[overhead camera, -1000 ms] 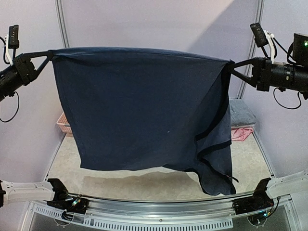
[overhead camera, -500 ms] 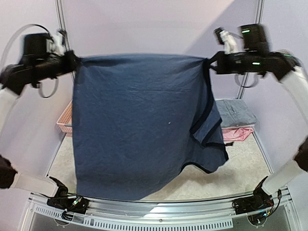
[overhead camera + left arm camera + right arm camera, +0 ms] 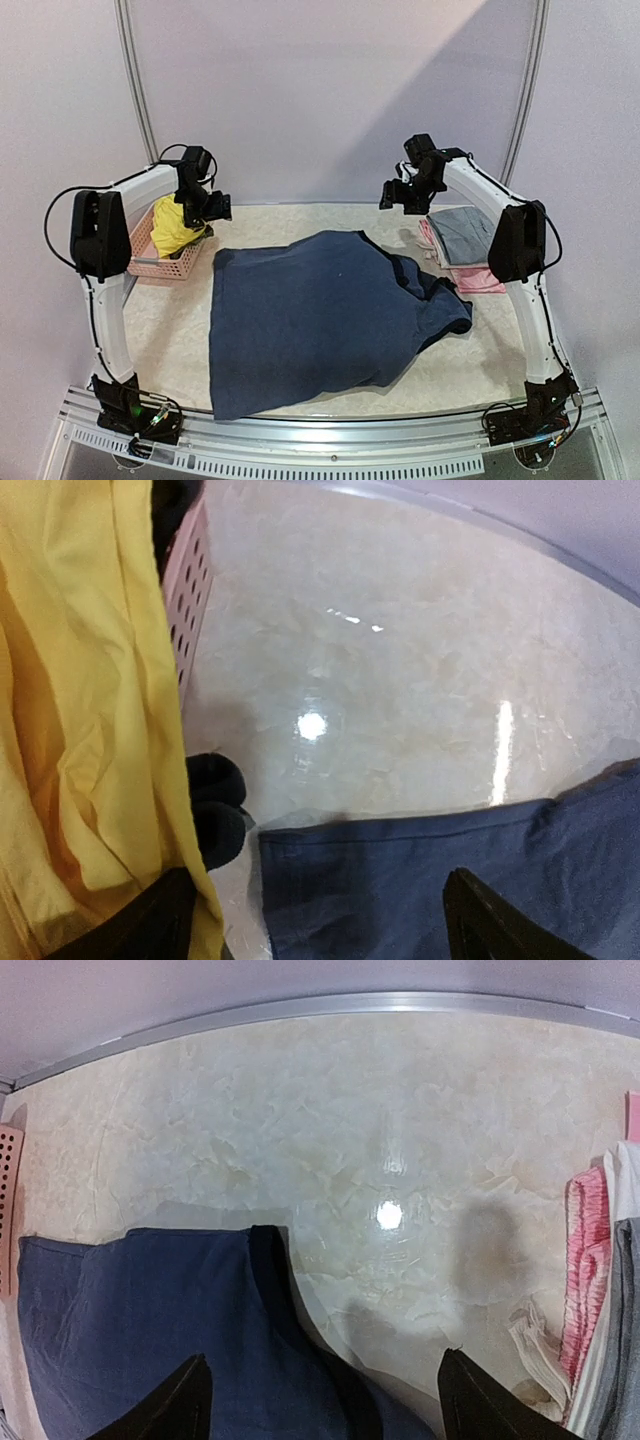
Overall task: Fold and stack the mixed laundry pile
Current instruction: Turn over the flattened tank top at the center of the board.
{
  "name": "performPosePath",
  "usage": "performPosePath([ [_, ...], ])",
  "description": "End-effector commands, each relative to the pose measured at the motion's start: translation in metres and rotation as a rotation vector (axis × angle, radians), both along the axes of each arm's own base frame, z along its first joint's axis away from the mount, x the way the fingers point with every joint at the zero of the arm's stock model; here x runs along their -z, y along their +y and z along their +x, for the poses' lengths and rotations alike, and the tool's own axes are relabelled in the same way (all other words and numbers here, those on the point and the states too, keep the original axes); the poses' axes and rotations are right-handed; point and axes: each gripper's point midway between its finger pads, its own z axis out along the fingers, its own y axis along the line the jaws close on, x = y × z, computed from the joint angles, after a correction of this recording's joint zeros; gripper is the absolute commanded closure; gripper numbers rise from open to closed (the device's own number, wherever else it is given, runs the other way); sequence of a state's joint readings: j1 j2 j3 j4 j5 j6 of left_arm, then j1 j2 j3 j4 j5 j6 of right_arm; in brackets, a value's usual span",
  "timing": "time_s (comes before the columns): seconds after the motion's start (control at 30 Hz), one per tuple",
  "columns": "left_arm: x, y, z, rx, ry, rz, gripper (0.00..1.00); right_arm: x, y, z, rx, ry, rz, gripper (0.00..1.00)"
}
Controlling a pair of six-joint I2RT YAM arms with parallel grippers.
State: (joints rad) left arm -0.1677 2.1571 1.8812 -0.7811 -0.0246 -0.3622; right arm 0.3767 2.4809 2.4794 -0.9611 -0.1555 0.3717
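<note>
At the centre of the tabletop [image 3: 500,350], one navy blue top [image 3: 320,320] lies spread flat, touched by neither arm, with its 3 o'clock side doubled over into a dark-trimmed flap. Its far edge runs from 9 to 3 o'clock.

The left end effector [image 3: 205,212] hangs wide and empty just beyond the far 9 o'clock corner. The right end effector [image 3: 398,197], also wide and empty, hangs beyond the far 3 o'clock end. From each, the top lies toward 6 o'clock.

A fold would probably start at that far edge: the left arm is nearer the plain corner, the right arm nearer the flap.

**Count**
- At 9 o'clock: one yellow garment [image 3: 170,228] in one pink basket [image 3: 165,268].
- At 3 o'clock: one stack, with one grey garment [image 3: 462,235] over pink cloth [image 3: 478,280].
- White cloth [image 3: 535,1348] shows at the stack's edge. The number of pink and white pieces cannot be told.
</note>
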Motion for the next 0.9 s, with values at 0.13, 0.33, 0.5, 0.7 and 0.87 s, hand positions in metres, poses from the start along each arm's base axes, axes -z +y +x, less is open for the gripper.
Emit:
performPosePath([
  [0.13,-0.096,-0.032,-0.054,0.074,-0.202,0.043,0.11,-0.072,0.005,-0.026,-0.028,-0.112,0.088,0.19],
  [0.33,-0.093,-0.043,-0.133,0.118,-0.187,0.146,0.13,-0.060,0.003,-0.054,-0.054,-0.099,0.041,0.17],
  [0.5,-0.043,-0.054,-0.222,0.179,-0.104,0.170,0.18,-0.029,-0.009,-0.092,-0.071,-0.057,-0.026,0.16],
  [0.7,0.013,-0.063,-0.310,0.250,-0.022,0.126,0.23,-0.008,-0.024,-0.138,-0.083,-0.042,-0.080,0.16],
  [0.87,0.041,-0.071,-0.361,0.300,0.042,0.091,0.28,-0.005,-0.030,-0.167,-0.083,-0.058,-0.080,0.16],
])
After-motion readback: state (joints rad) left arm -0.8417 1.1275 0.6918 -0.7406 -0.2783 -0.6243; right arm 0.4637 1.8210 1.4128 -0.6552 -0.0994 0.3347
